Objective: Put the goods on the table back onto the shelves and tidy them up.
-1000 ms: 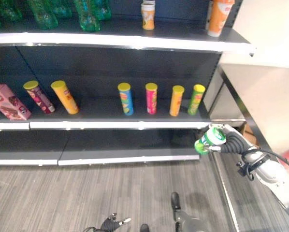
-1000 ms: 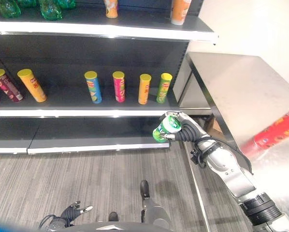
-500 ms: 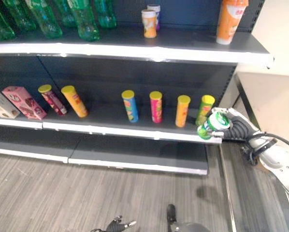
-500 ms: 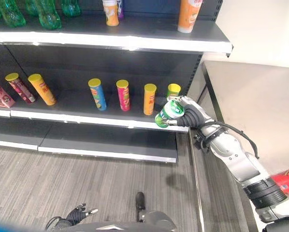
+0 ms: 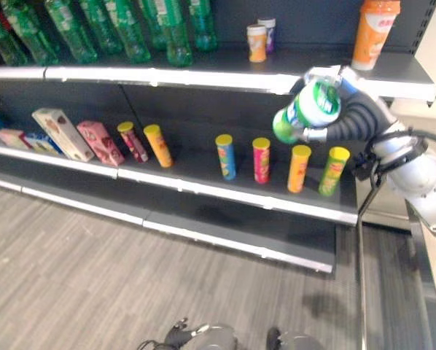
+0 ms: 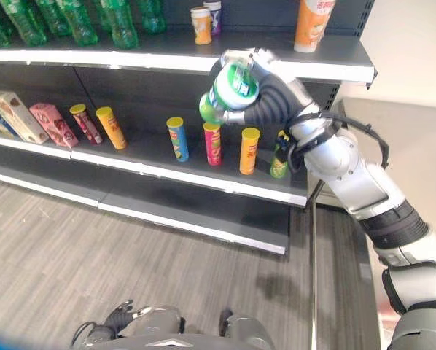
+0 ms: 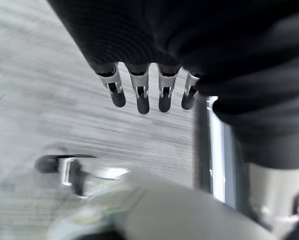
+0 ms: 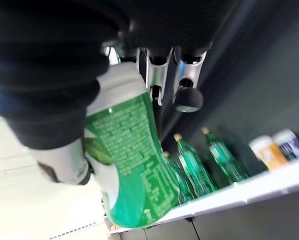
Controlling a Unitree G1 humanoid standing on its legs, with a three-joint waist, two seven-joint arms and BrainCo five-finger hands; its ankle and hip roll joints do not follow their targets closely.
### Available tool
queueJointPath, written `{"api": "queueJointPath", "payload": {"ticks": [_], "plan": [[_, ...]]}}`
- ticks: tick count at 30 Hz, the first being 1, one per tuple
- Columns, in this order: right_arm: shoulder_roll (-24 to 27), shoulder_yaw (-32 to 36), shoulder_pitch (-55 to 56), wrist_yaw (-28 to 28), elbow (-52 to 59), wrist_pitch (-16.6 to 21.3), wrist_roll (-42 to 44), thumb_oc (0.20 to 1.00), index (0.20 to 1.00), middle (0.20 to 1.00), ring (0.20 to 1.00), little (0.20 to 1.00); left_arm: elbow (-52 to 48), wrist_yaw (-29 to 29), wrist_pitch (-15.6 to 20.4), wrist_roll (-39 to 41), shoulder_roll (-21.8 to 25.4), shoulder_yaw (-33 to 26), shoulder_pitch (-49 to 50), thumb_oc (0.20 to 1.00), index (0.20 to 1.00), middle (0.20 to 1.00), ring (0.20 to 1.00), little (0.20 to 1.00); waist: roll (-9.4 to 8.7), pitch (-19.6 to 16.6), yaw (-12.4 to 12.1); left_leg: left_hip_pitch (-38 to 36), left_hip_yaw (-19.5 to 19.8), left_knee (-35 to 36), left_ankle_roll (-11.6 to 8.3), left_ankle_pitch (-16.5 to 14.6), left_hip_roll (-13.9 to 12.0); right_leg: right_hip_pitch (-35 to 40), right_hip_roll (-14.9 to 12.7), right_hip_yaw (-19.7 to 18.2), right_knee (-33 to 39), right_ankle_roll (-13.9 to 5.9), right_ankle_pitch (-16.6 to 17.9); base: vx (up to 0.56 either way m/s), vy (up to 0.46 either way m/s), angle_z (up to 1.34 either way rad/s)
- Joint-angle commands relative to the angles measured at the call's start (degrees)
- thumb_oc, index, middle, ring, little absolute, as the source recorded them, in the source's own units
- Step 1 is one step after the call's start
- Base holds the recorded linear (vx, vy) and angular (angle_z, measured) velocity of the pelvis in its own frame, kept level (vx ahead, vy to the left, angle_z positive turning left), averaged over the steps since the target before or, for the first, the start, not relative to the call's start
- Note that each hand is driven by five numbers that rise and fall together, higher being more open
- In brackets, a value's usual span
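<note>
Several green plastic bottles (image 5: 94,33) are ranged at the left of the grey upper shelf (image 5: 203,76). Five slanted cardboard boxes (image 5: 79,137) and six upright snack tubes with yellow lids (image 5: 262,159) are lined along the middle shelf (image 5: 225,193). One green-and-white cylindrical canister (image 6: 229,91) is held tilted in front of the upper shelf's edge, with the right hand (image 6: 265,98) curled round its body. It is judged light, rigid and smooth, best gripped mid-body. One tall orange cup (image 5: 373,33) is kept at the far right. The left hand (image 7: 149,92) is hung low, fingers relaxed.
</note>
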State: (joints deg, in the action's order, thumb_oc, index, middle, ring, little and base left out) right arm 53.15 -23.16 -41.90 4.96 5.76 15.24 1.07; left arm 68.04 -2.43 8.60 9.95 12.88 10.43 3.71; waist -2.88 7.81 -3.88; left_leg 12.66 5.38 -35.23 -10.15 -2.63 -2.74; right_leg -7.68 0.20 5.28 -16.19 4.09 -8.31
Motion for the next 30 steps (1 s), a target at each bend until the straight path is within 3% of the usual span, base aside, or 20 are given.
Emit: {"api": "queueJointPath", "payload": {"ticks": [1, 2, 3, 10, 20, 30], "plan": [[-0.97, 2.7, -0.75, 2.58, -0.18, 0.52, 2.22, 0.2, 0.2, 0.2, 0.2, 0.2, -1.37, -0.05, 0.6, 2.2, -0.07, 0.89, 0.52, 1.0, 1.0, 1.0, 1.0, 1.0, -2.35, -0.06, -2.53, -5.7, -2.81, 12.33, 5.07, -1.0, 1.91, 11.45, -1.72, -2.69, 14.2, -6.28, 2.73, 0.17, 0.081, 0.36], [-1.54, 2.49, -1.27, 3.22, -2.44, 0.72, 3.21, 0.2, 0.2, 0.2, 0.2, 0.2, -0.63, -0.72, 0.61, 2.77, 0.43, 0.8, 0.92, 1.0, 1.0, 1.0, 1.0, 1.0, -1.39, -0.18, -3.74, -4.09, -0.53, 24.54, 4.51, 1.95, 0.5, 11.71, -1.1, -2.46, 13.82, -6.33, 1.76, 0.17, 0.106, 0.1], [-1.5, 1.38, -2.69, 2.74, -3.97, 0.34, 3.58, 0.2, 0.2, 0.2, 0.2, 0.2, 0.36, -0.89, 0.75, 2.76, 0.69, 0.51, 1.45, 1.0, 1.0, 1.0, 1.0, 1.0, -0.92, -0.74, -4.03, -6.63, 0.64, 30.52, 4.39, 2.39, -0.06, 12.01, -0.82, -2.6, 13.37, -6.57, 0.89, 0.18, 0.102, -0.06], [-4.89, 0.54, 0.61, 0.58, -5.56, -1.01, 4.29, 0.2, 0.2, 0.2, 0.2, 0.2, 2.07, -1.16, 0.76, -2.9, 1.06, 2.3, 0.88, 1.0, 1.0, 1.0, 1.0, 1.0, 0.69, -3.85, -3.1, -14.72, -2.3, 39.62, 4.23, 4.0, 0.61, 14.35, -3.18, -4.24, 15.35, -8.35, 1.35, 0.16, 0.175, -0.25], [-7.1, -1.94, -0.72, 0.37, -9.01, -2.22, 3.61, 0.2, 0.2, 0.2, 0.2, 0.2, -0.69, -1.79, 1.26, -1.7, 2.04, 3.29, -1.77, 1.0, 1.0, 1.0, 1.0, 1.0, 0.26, -4.15, -2.71, -16.72, -6.55, 40.23, 6.16, 2.13, 1.56, 13.14, -6.03, -5.85, 15.25, -10.97, 3.26, 0.01, 0.104, -0.22], [-11.6, -4.45, -1.56, -0.98, -10.27, -2.15, 5.17, 0.2, 0.2, 0.2, 0.2, 0.2, 3.8, -1.74, 0.33, -5.74, 1.35, 3.55, -0.84, 1.0, 1.0, 1.0, 1.0, 1.0, -0.09, -4.09, -2.63, -17.86, -9.64, 40.23, 6.96, 1.17, 1.4, 12.49, -7.08, -6.48, 15.16, -11.82, 4.23, -0.02, 0.03, -0.14]]}}
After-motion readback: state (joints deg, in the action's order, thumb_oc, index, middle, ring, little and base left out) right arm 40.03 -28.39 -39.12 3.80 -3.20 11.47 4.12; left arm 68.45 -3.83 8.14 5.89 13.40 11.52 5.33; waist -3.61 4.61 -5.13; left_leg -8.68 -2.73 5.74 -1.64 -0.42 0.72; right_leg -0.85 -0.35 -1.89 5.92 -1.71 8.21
